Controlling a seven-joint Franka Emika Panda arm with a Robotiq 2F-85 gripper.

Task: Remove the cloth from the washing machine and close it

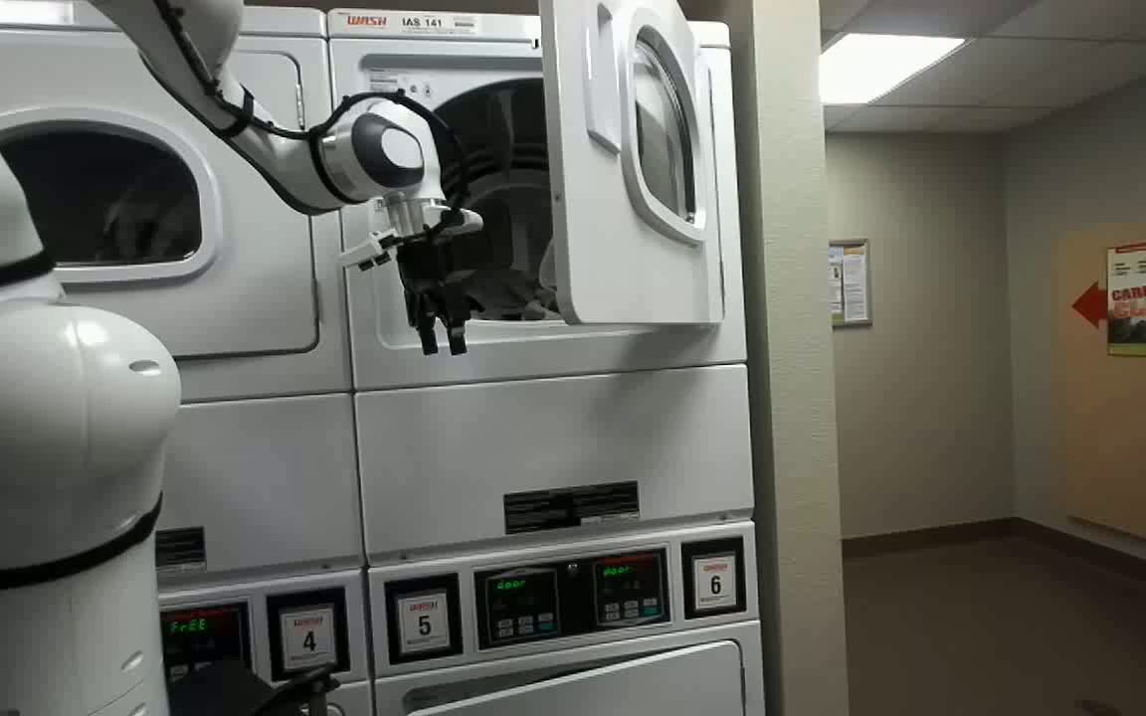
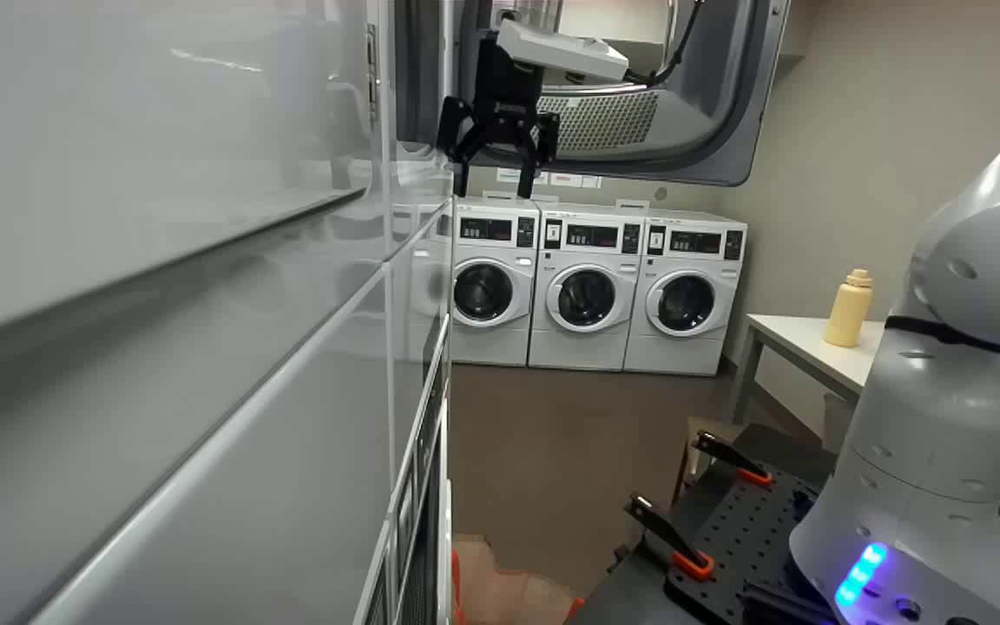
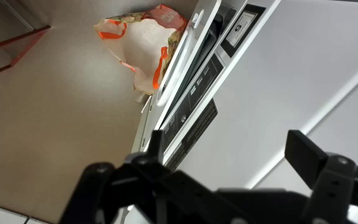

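In an exterior view the fingers (image 1: 457, 333) stand wide, tips down, at seven o'clock of the drum (image 1: 503, 189) of the stacked laundry machine (image 1: 553, 428), while the robot arm (image 1: 275, 159) reaches in from ten o'clock. The cloth (image 1: 508, 288) lies low inside that drum, at two o'clock from the fingers, and runs out of sight behind the free edge of the open door (image 1: 623, 179). A gap shows between that edge and the fingers, and in both exterior views the tips hang a little lower than the door's bottom edge. In an exterior view the fingers hang just beside the machine's front, and floor (image 2: 569, 425) stretches below between five and six o'clock, giving broad room as far as three front-loading washers (image 2: 587, 295), with a white bench (image 2: 791, 334) bearing a yellow bottle (image 2: 849, 308) at four o'clock. In the wrist view, at eleven o'clock, a lower door (image 3: 180, 68) stands ajar, its edge tilted out from the control panel (image 3: 194, 93), and an open orange-handled bag (image 3: 143, 53) sits on the floor just past it; whether the two touch I cannot tell.
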